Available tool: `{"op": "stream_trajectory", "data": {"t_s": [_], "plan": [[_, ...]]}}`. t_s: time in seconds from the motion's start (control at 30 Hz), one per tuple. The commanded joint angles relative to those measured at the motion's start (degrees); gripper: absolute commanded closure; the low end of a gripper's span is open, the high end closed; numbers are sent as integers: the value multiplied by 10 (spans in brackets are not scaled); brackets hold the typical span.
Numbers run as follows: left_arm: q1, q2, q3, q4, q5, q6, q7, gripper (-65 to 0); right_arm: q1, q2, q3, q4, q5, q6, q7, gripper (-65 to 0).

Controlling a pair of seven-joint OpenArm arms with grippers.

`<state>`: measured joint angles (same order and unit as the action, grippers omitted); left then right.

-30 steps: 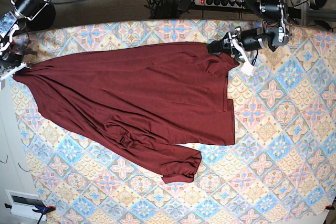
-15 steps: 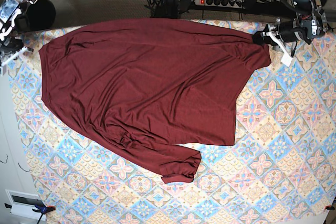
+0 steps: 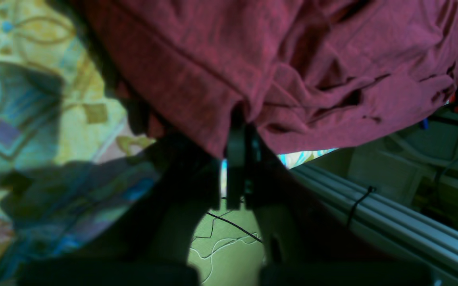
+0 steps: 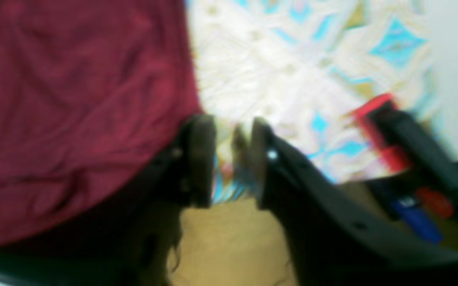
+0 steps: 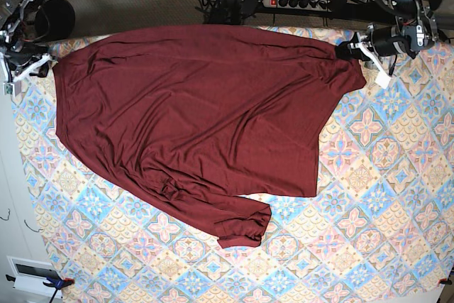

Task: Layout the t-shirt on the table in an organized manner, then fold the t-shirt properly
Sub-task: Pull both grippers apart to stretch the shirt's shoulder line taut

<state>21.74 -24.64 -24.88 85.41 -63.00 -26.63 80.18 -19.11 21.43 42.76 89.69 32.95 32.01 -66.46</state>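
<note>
T-shirt [image 5: 191, 111] lies spread out on the table [image 5: 383, 196]; it is dark red and plain; it covers the far half of the patterned cloth, from the far left corner across to the far right side; its top edge runs along the far edge of the table; one long sleeve [image 5: 213, 207] lies bunched and wrinkly, pointing toward the near side, with its cuff curled up near the middle of the table; the rest of the cloth looks mostly flat with soft folds.

Left gripper [image 5: 355, 50] is at the far right corner of the shirt; its jaws are pressed together on the shirt edge, and in the left wrist view the red cloth [image 3: 292, 71] hangs bunched over the pinched tips [image 3: 239, 159].

Right gripper [image 5: 28, 69] is at the far left corner of the table; in the right wrist view its two fingers [image 4: 201, 159] stand apart with a gap between them; nothing is in the gap; the shirt edge [image 4: 74, 111] lies just beside the left finger.
</note>
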Motion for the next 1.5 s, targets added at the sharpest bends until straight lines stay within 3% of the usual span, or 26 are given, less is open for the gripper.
{"op": "stream_trajectory", "data": {"t_s": [0.0,0.1,0.17,0.87,0.97,1.13,1.23,1.47], "plan": [[-2,-9,-3,9,-12,-1,-2,0,0,12,4,8,22,0,-2,-231],[-2,-9,-3,9,-12,-1,-2,0,3,12,4,3,55,-1,-27,-315],[-2,-9,-3,9,-12,-1,-2,0,3,12,4,2,59,-1,-33,-331],[-3,-8,-3,9,-12,-1,-2,0,4,-21,-11,-45,96,-1,-56,-325],[-3,-8,-3,9,-12,-1,-2,0,4,-23,-11,-46,97,-1,-54,-263],[-2,3,-3,9,-12,-1,-2,0,5,-24,-9,-46,96,-1,-51,-9],[-1,4,4,9,-12,-1,-2,0,5,-20,-3,-43,98,-1,-52,-7],[27,3,86,62,-10,-1,-2,0,2,-20,84,-42,98,0,-57,-4]]}}
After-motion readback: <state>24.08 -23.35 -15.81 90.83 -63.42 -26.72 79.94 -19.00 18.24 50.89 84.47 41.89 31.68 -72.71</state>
